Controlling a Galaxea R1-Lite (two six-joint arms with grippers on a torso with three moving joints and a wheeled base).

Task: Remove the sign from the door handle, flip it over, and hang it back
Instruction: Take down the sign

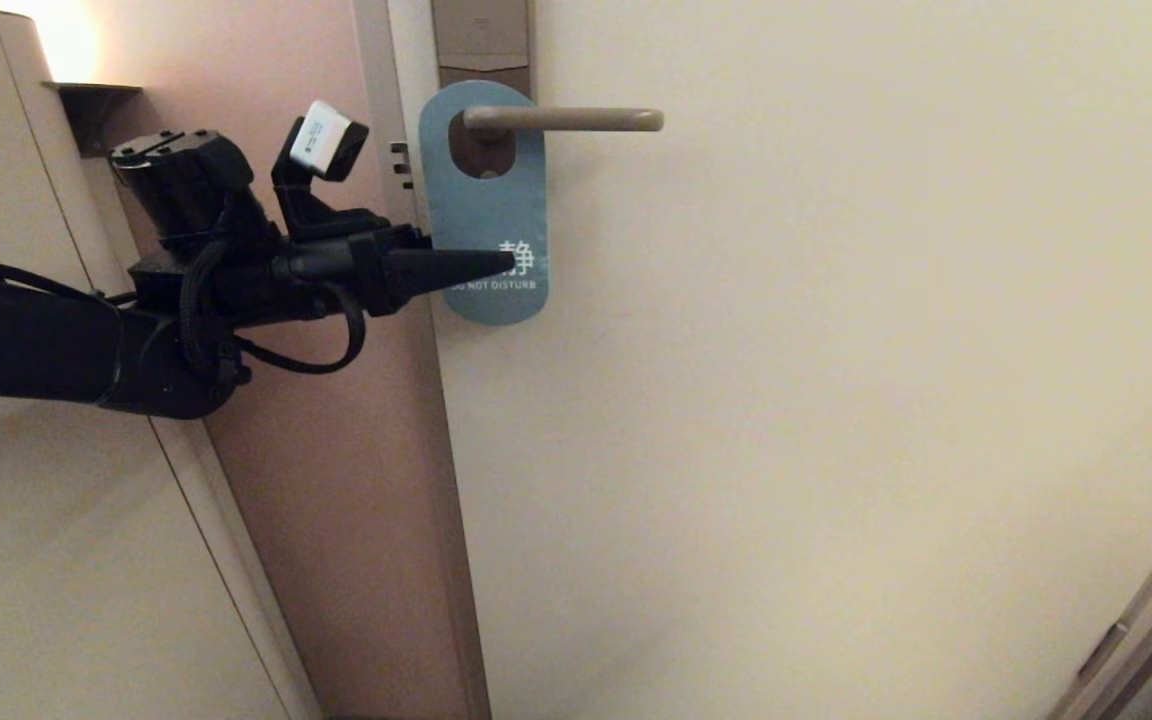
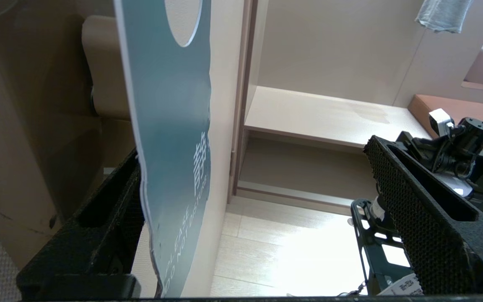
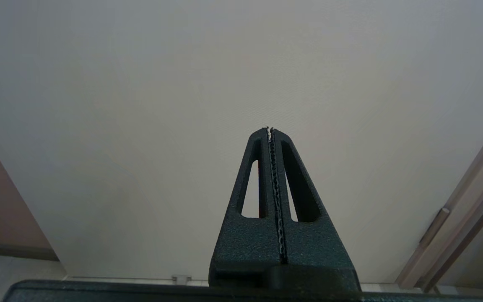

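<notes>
At sign [image 1: 484, 195] lower edge | left gripper [image 1: 506, 262] spread, straddling it | right gripper [image 3: 270, 131] pressed together, facing door

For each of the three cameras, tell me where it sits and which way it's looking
Head: on the robot's head, facing the door; left arm, left gripper at the sign on the door handle.
Left wrist: behind open fingers, one behind the sign.
Right wrist: behind right gripper, shut, facing the door.
Shared: sign, door.

A cream door [image 1: 836, 400] fills the right. Left of it runs a pinkish wall strip [image 1: 336, 450], then a pale cabinet panel [image 1: 36, 550]. A lamp glow [image 1: 66, 40] shines far left.
</notes>
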